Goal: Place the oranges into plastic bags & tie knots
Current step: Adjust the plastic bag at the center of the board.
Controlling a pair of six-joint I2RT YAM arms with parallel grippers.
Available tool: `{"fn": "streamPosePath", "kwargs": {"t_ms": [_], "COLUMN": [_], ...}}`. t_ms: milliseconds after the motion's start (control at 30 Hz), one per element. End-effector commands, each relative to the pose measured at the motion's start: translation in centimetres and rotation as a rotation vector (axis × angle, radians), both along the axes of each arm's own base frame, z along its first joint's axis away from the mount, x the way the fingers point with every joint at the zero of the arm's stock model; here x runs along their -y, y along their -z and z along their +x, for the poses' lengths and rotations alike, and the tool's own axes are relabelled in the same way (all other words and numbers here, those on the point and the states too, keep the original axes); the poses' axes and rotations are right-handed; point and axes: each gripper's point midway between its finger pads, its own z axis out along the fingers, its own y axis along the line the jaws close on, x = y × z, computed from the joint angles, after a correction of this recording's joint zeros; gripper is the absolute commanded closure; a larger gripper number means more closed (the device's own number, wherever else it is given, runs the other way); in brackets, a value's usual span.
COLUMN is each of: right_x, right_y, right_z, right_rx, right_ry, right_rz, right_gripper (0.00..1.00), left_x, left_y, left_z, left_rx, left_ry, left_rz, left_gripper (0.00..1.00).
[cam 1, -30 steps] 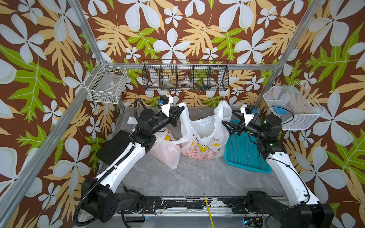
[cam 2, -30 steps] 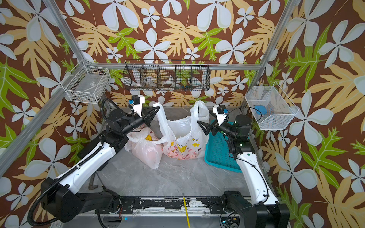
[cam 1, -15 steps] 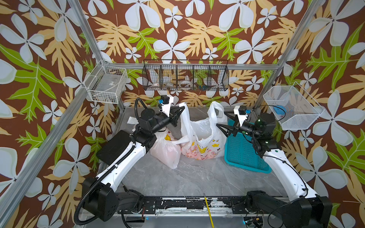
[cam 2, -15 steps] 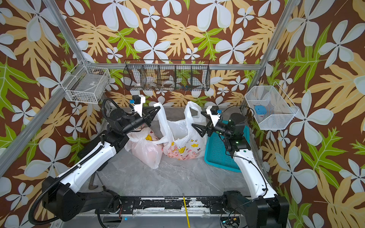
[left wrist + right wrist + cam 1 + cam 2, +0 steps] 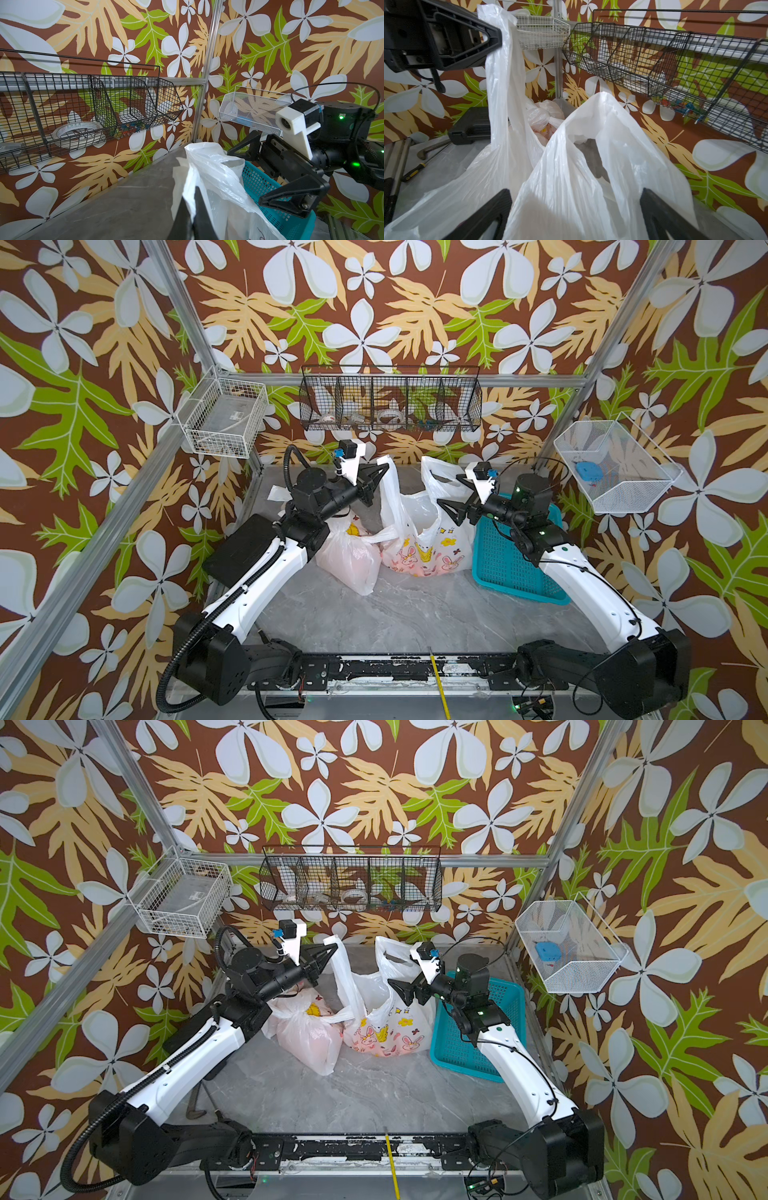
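Left hand: the left hand is clenched on one handle of the thin white plastic bag with cartoon prints and holds that strip pulled up at the bag's far-left side.
Right hand: the right hand is spread wide and holds nothing. It hovers just right of the bag's free handle.
Bag: it stands on the grey marbled table with its mouth gaping, between a pinkish tied bag on the left and the teal perforated plastic basket on the right.
Oranges: none are in plain sight. Only a warm tint shows low through the bags, and the basket looks empty.
Risk, missed grab: the free handle stands up as a thin loop, so I reckon the open hand could close on the bag wall or on air.
Risk, tipping: a hard pull on the raised handle might tilt the bag left and spill fruit from the open mouth.
Risk, slip: the film is thin and slick, so it could slide out of the clenched hand once tension rises.
Risk, clash: both hands are close over one bag, and crossing them for the knot invites a bump.
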Motion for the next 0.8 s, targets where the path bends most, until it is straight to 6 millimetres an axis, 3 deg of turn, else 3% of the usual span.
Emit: {"fn": "streamPosePath", "kwargs": {"t_ms": [0,233,433,633,767], "right_x": [1.2,1.0,0.7,-0.9,-1.5], "right_y": [-0.4,-0.3,-5.3,-6.4,-5.8], "right_z": [0.9,1.1,-0.8,-2.5,-2.0], "right_rx": [0.045,0.022,0.091,-0.034,-0.157], "right_ry": [0.093,0.092,0.06,0.045,0.056], "right_rz": [-0.046,-0.056,0.006,0.038,0.106], "right_gripper": [0.0,0.01,0.0,0.12,0.25], "left_x": [-0.2,-0.2,-0.2,-0.2,-0.2], "left_y": [-0.7,-0.5,-0.4,-0.4,-0.5], "left_z": [-0.1,0.0,0.0,0.1,0.0], "left_rx": [0.022,0.017,0.015,0.018,0.018], "left_ry": [-0.008,-0.009,-0.008,-0.013,-0.009], "left_rz": [-0.008,-0.006,-0.001,-0.002,-0.003], "left_gripper": [1.0,1.0,1.0,1.0,1.0]}}
